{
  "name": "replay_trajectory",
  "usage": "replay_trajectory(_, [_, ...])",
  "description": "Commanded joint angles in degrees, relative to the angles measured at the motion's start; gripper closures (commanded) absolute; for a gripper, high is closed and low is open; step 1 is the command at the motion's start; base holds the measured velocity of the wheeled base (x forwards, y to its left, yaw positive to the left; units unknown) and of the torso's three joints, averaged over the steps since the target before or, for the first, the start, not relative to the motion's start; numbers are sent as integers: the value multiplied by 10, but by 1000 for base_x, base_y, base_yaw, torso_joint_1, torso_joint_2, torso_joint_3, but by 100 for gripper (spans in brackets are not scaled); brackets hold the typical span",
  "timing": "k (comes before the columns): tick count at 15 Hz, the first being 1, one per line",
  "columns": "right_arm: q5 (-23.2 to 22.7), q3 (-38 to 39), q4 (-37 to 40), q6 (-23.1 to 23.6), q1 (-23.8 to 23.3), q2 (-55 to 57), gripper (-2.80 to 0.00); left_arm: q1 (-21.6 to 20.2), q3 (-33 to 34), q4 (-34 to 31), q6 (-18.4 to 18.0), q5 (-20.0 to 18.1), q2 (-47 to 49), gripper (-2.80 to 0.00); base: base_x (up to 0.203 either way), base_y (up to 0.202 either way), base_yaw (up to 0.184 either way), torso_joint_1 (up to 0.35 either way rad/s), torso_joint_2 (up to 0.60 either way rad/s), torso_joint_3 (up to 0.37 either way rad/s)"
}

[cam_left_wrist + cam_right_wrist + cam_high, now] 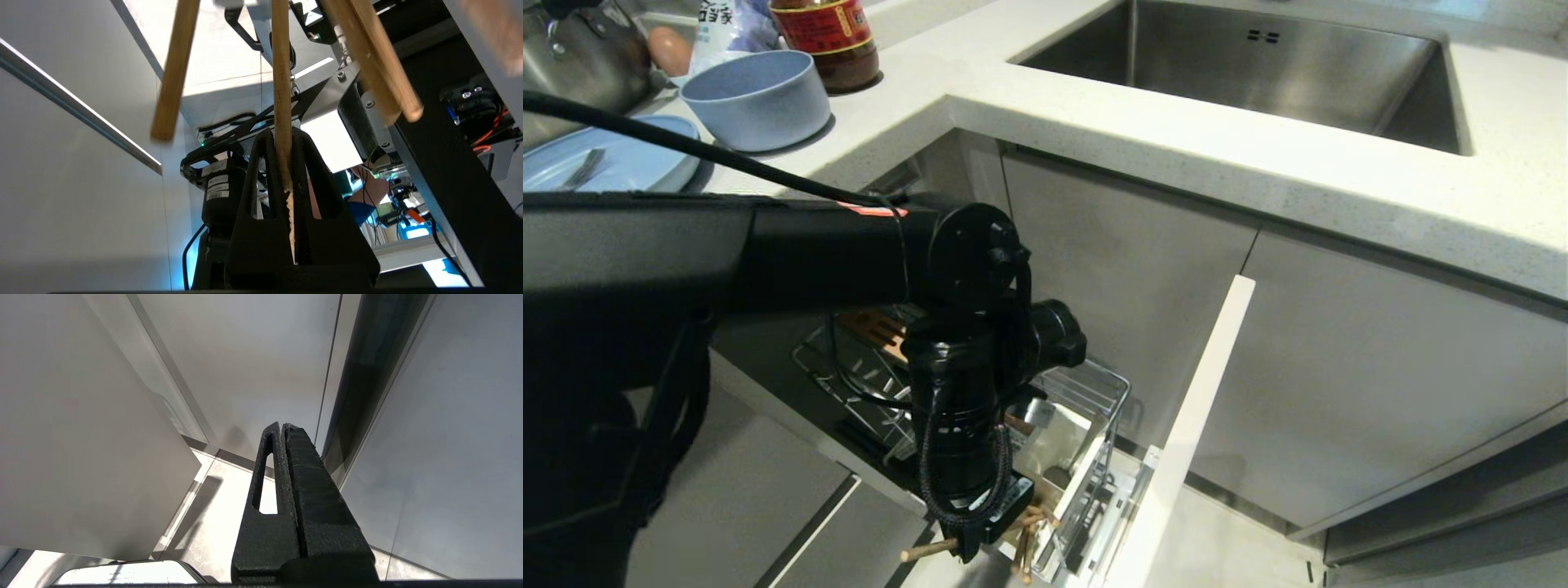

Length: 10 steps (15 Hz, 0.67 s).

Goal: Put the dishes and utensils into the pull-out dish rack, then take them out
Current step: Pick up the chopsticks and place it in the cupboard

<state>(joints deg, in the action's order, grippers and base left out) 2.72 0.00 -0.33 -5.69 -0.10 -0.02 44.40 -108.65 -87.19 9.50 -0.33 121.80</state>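
- Step in hand: by your reading, the utensil stage. The left end effector (284, 163) pinches one wooden chopstick (281, 94) between its pressed-together fingers, low at the front corner of the pull-out dish rack (1094, 392). Whether it is going in or coming out you cannot tell.
- More chopsticks (380, 65) cross the left wrist view close by, loose and not gripped.
- Rack: drawn out from under the bench (1176, 155), beside its pale cabinet front (1201, 408).
- Still on the bench: pale blue bowl (756, 98) and pale blue plate (621, 159), with what looks like a fork resting on the plate.
- Left arm pose: reaches across the head view, forearm dropped down steeply toward the rack's near end.
- Next move calls for: keeping the stick clear of the wire edge.
- Right end effector (283, 428): fingers pressed together, empty, parked by the cabinet panels.
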Motion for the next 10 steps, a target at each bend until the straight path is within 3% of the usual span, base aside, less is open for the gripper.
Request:
replay_trajectory(1, [0,0,0,0,0,-2,0,0,-13,-5,1,-1,24,0,0,0,0,0,0,0])
replay_trajectory(10, [0,0,0,0,0,-2,0,-11,-24,-5,0,-1,40,0,0,0,0,0,0,0])
